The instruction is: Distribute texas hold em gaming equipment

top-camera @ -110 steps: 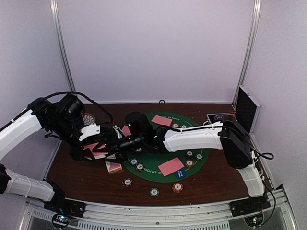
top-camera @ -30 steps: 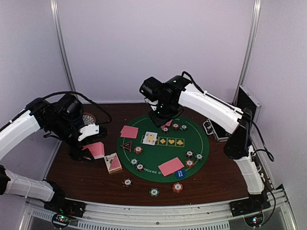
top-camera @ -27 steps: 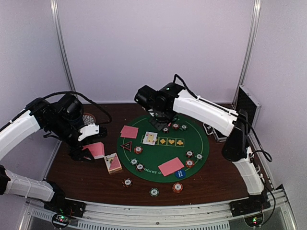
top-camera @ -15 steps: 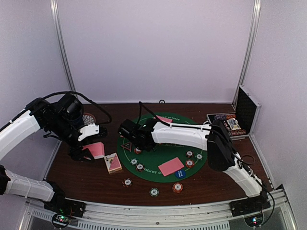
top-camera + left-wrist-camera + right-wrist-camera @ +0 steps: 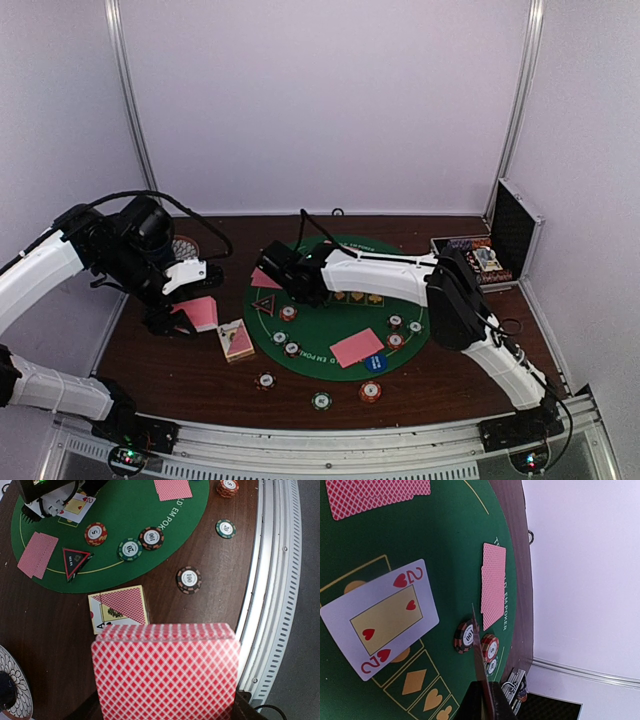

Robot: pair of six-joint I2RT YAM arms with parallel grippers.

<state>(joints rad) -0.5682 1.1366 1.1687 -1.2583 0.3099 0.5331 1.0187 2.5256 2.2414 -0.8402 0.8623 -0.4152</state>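
My left gripper (image 5: 190,318) is shut on a deck of pink-backed cards (image 5: 165,672), held above the bare table left of the mat. My right gripper (image 5: 484,687) is low over the mat's left-centre. It is shut on a single card (image 5: 480,645), which I see edge-on. Just beside it a two of hearts (image 5: 382,620) lies face up on the felt. Pink-backed cards lie face down at the mat's left (image 5: 37,553), far side (image 5: 493,585) and near side (image 5: 357,347). Striped chips (image 5: 95,533) are scattered on the mat and on the table (image 5: 265,380).
The round green mat (image 5: 330,325) covers the table's middle. A card box (image 5: 236,341) lies left of it, with a triangular marker (image 5: 76,562) on the mat's edge. An open metal case (image 5: 505,235) stands at the far right. A patterned disc (image 5: 185,247) lies far left.
My right arm has swung from high over the mat's far side down to its left-centre, over the face-up card. The left arm and its deck have stayed still.
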